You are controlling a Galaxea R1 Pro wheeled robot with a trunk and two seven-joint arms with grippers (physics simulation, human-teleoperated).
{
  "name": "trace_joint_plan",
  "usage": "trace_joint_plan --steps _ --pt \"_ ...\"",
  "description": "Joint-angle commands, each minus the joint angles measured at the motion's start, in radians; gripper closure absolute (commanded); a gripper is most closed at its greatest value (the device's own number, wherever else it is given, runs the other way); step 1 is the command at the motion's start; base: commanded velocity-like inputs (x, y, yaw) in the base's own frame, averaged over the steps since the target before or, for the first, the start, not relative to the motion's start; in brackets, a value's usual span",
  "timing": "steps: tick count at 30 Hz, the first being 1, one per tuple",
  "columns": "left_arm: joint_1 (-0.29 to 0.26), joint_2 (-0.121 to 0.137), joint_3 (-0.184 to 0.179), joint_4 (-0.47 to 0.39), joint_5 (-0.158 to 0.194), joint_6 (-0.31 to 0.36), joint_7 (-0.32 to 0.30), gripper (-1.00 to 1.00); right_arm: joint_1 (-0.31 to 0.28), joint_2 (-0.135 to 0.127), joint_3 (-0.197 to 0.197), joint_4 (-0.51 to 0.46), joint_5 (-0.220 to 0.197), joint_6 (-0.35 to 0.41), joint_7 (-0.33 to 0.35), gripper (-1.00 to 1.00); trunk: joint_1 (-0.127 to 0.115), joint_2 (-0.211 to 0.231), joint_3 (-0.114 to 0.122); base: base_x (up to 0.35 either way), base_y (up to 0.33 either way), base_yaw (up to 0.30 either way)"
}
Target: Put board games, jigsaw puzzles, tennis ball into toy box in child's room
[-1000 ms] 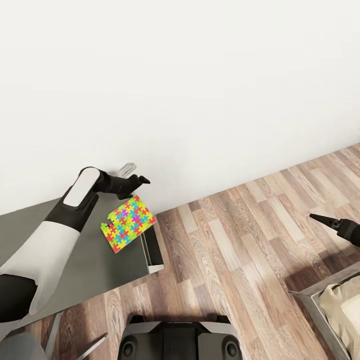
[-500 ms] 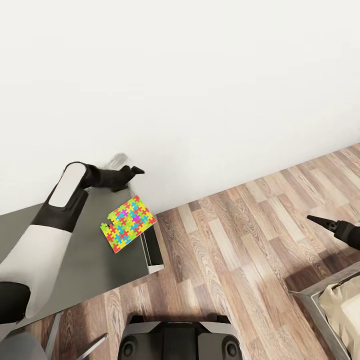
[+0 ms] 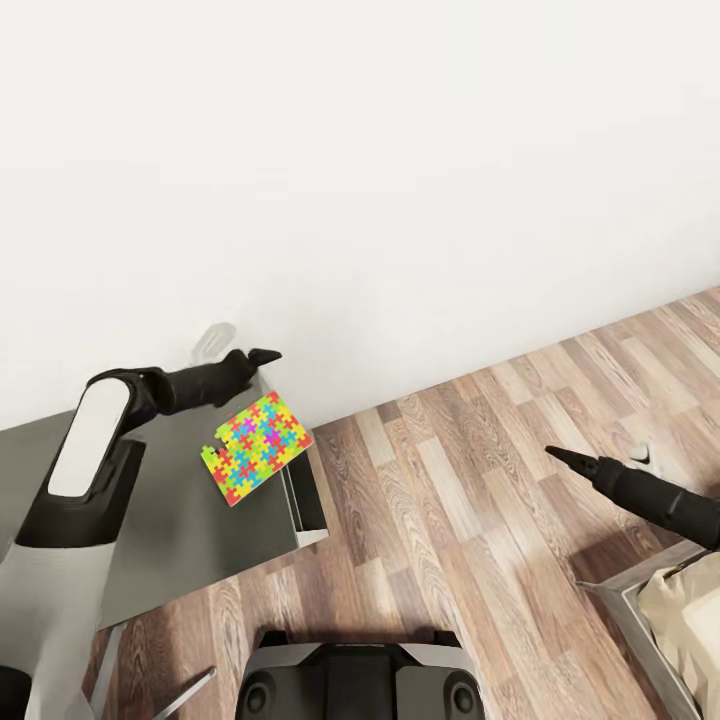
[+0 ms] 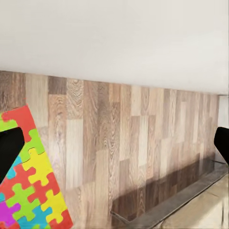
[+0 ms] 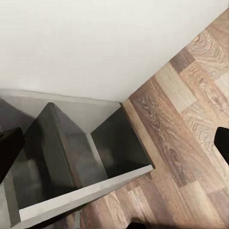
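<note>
One jigsaw puzzle, a thin sheet of bright interlocking pieces, lies flat near the end of the grey table. My left gripper hovers just beyond the puzzle's far edge, close to the white wall, and holds nothing. In the left wrist view the puzzle lies by one dark fingertip, and the other fingertip is far across, so the jaws stand open. My right gripper hangs over the wood floor well right of the table. Its fingertips are also wide apart and hold nothing.
The table end has an open dark shelf compartment facing the wood floor. A corner of the bed, grey frame with a beige mattress, sits at the lower right. The white wall runs behind the table. My base stands by the table's front.
My left forearm has swung down and back, with the gripper staying just beyond the puzzle. My right arm has reached further left over the floor. The puzzle has not moved.
</note>
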Motion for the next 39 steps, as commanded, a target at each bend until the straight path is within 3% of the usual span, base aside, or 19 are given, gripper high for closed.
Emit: trace_joint_plan --steps 1,6,12,13,17,21,25,30,34,35,38,39 --pt "0.022 -0.007 0.001 -0.013 0.010 -0.001 -0.008 -1.00 -0.003 0.010 0.010 0.003 0.009 -0.005 0.012 -1.00 0.001 -0.002 -0.001 0.000 0.000 0.000" --pt "0.101 -0.037 0.008 -0.039 0.011 -0.002 -0.097 -1.00 -0.010 0.033 0.039 0.032 0.009 -0.027 0.015 -1.00 0.001 -0.002 -0.001 0.000 0.000 0.000" --pt "0.168 -0.058 0.011 -0.051 0.012 -0.001 -0.259 -1.00 -0.066 0.047 0.051 0.185 0.005 -0.036 0.019 -1.00 0.001 -0.002 -0.001 0.000 0.000 0.000" --pt "0.168 -0.058 0.011 -0.051 0.012 -0.001 -0.259 -1.00 -0.066 0.047 0.051 0.185 0.005 -0.036 0.019 -1.00 0.001 -0.002 -0.001 0.000 0.000 0.000" --pt "0.220 -0.065 0.027 -0.055 0.011 -0.001 -0.370 -1.00 -0.108 0.055 0.055 0.269 -0.007 -0.037 0.019 -1.00 0.001 -0.002 -0.001 0.000 0.000 0.000" --pt "0.243 -0.067 0.045 -0.056 0.012 -0.001 -0.407 -1.00 -0.118 0.064 0.056 0.271 -0.016 -0.029 0.018 -1.00 0.001 -0.002 -0.001 0.000 0.000 0.000" --pt "0.281 -0.069 0.076 -0.057 0.013 0.000 -0.488 -1.00 -0.133 0.083 0.056 0.274 -0.027 -0.005 0.014 -1.00 0.001 -0.002 -0.001 0.000 0.000 0.000" --pt "0.310 -0.069 0.087 -0.057 0.013 -0.001 -0.569 -1.00 -0.148 0.093 0.058 0.319 -0.030 0.003 0.007 -1.00 0.001 -0.002 -0.001 0.000 0.000 0.000" --pt "0.330 -0.070 0.096 -0.057 0.014 0.003 -0.642 -1.00 -0.213 0.132 0.061 0.480 -0.030 0.006 -0.002 -1.00 0.001 -0.002 -0.001 0.000 0.000 0.000" --pt "0.330 -0.070 0.096 -0.057 0.014 0.003 -0.642 -1.00 -0.213 0.132 0.061 0.480 -0.030 0.006 -0.002 -1.00 0.001 -0.002 -0.001 0.000 0.000 0.000" --pt "0.334 -0.070 0.097 -0.057 0.028 0.008 -0.665 -1.00 -0.277 0.177 0.068 0.612 -0.027 0.015 -0.004 -1.00 0.001 -0.002 -0.001 0.000 0.000 0.000" --pt "0.334 -0.070 0.097 -0.057 0.028 0.008 -0.665 -1.00 -0.277 0.177 0.068 0.612 -0.027 0.015 -0.004 -1.00 0.001 -0.002 -0.001 0.000 0.000 0.000"
